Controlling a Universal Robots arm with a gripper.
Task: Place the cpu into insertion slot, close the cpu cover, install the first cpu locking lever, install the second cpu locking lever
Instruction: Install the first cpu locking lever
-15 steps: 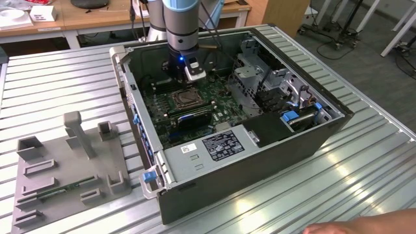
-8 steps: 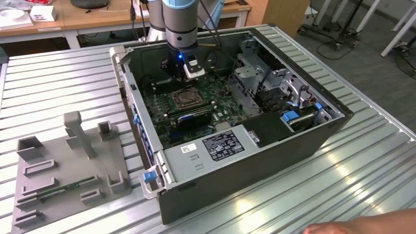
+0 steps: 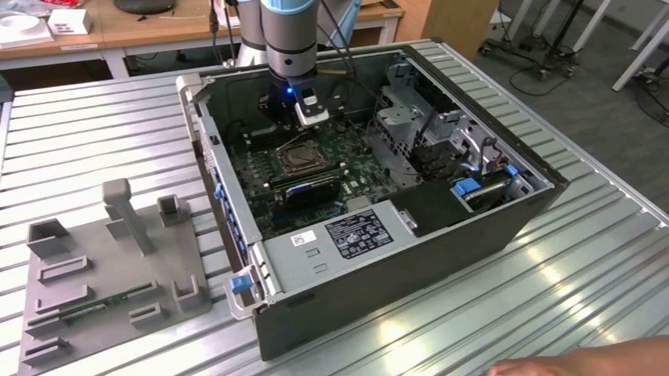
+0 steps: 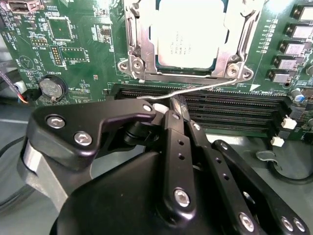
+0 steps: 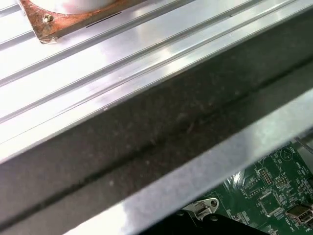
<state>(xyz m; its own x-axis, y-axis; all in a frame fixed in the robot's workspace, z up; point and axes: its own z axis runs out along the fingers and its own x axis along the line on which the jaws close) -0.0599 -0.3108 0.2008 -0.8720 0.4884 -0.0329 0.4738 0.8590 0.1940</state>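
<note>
The cpu (image 4: pixel 190 34) was seen seated in the insertion slot (image 3: pixel 298 159), with the cpu cover (image 4: pixel 141 41) laid flat around it, its frame edges bordering the chip on both sides. A thin silver cpu locking lever (image 4: pixel 205 88) was stretched along the socket's near edge, raised slightly above the green circuit board (image 4: pixel 83 54), its hooked free end lying right at the tips of the gripper (image 4: pixel 165 106). The gripper's fingers were drawn together – whether the lever was actually pinched between them could not be told. The long black memory slots (image 4: pixel 230 105) ran just beside the fingertips, so little room was left on that side.

In the exterior view, the arm was lowered into the open computer case (image 3: pixel 418 258) between its wall and the grey drive cage (image 3: pixel 403 117). The case was set on the ribbed metal table (image 3: pixel 94 133), with a grey fixture (image 3: pixel 115 266) well apart at the exterior view's left – and a person's hand (image 3: pixel 585 364) at the table's near edge.
</note>
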